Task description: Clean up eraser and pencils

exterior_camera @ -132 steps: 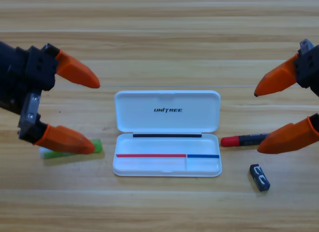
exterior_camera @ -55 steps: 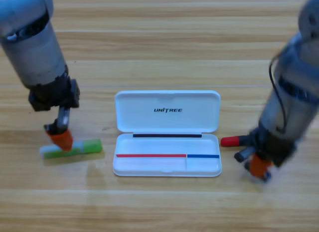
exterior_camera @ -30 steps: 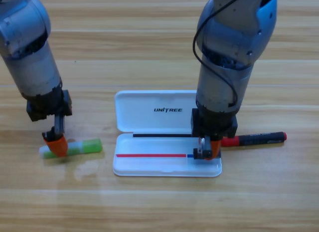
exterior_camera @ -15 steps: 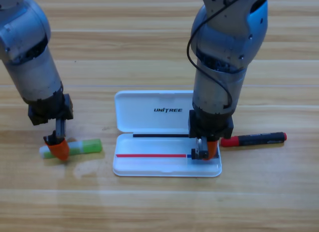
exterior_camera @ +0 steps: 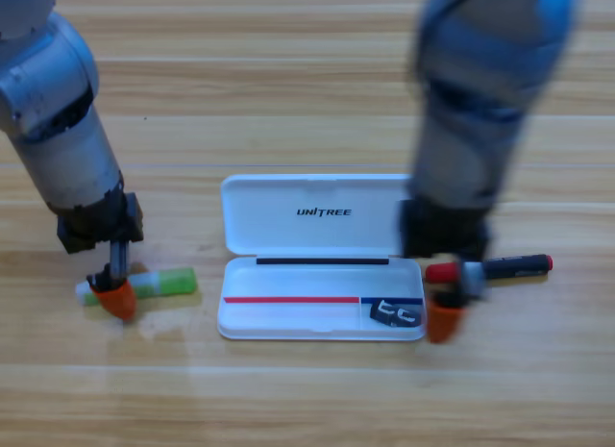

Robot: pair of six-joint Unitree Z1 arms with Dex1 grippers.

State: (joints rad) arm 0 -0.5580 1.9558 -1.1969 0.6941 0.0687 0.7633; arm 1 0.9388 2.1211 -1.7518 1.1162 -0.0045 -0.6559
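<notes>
Left gripper [exterior_camera: 116, 295], pointing down at the 9 o'clock side of the table [exterior_camera: 307, 82], sits on the left end of the green pencil [exterior_camera: 159, 283]; whether it grips cannot be told. Right gripper [exterior_camera: 444, 317] hangs just outside the white case [exterior_camera: 322, 245] at its 3 o'clock edge, over the red pencil [exterior_camera: 500, 267]; its grip is likewise hidden. The eraser [exterior_camera: 396, 314] lies in the case's lower right compartment (the lid reads "UNITREE").

Right gripper [exterior_camera: 444, 322] motion-blurred, red pencil's [exterior_camera: 500, 267] left part behind it.
</notes>
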